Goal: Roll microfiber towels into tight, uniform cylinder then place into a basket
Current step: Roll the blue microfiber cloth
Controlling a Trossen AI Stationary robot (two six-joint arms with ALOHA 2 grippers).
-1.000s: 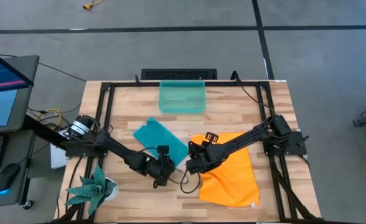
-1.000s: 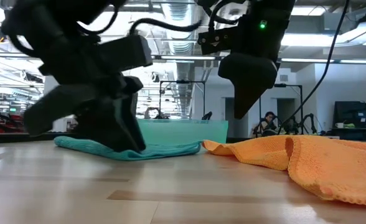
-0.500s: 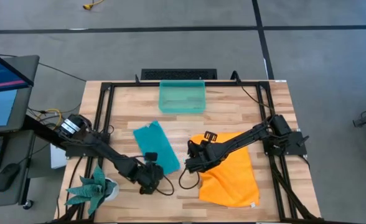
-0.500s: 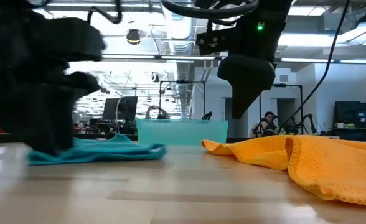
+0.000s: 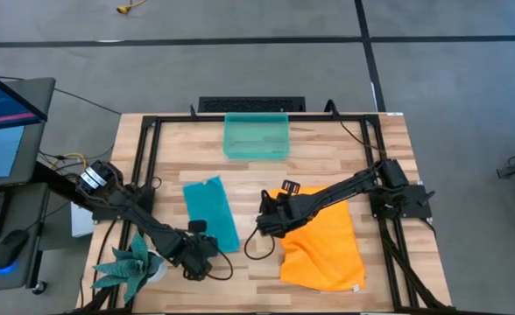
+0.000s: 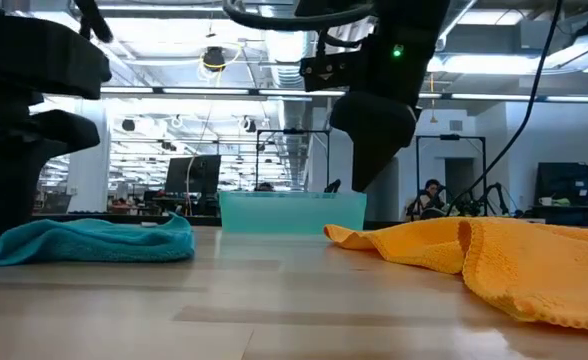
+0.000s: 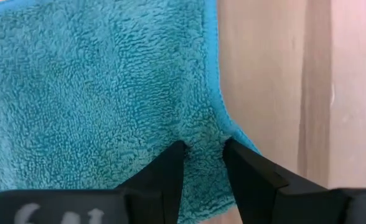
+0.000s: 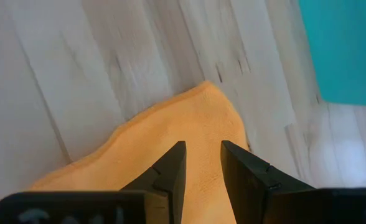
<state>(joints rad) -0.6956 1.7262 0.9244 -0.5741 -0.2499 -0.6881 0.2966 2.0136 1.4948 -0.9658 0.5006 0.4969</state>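
**Left gripper is part open at the teal towel's corner; right gripper hangs over the orange one**

The teal-blue towel (image 5: 211, 213) is a nubby, looped-pile rectangle lying flat on the pale wood-plank table (image 5: 328, 149), just in front of the translucent teal-green basket (image 5: 256, 136), a small straight-walled bin at the table's far edge. The orange towel (image 5: 325, 248) is larger, rumpled, with a folded ridge that shows only in the low view.

The left gripper (image 7: 203, 149) is part open at the teal towel's near corner, the pile lying between its fingers; the high view hides this gap under the wrist. The right gripper (image 8: 203, 149) has its fingers a narrow gap apart above the orange towel's pointed corner; the low view shows it raised clear of the cloth.
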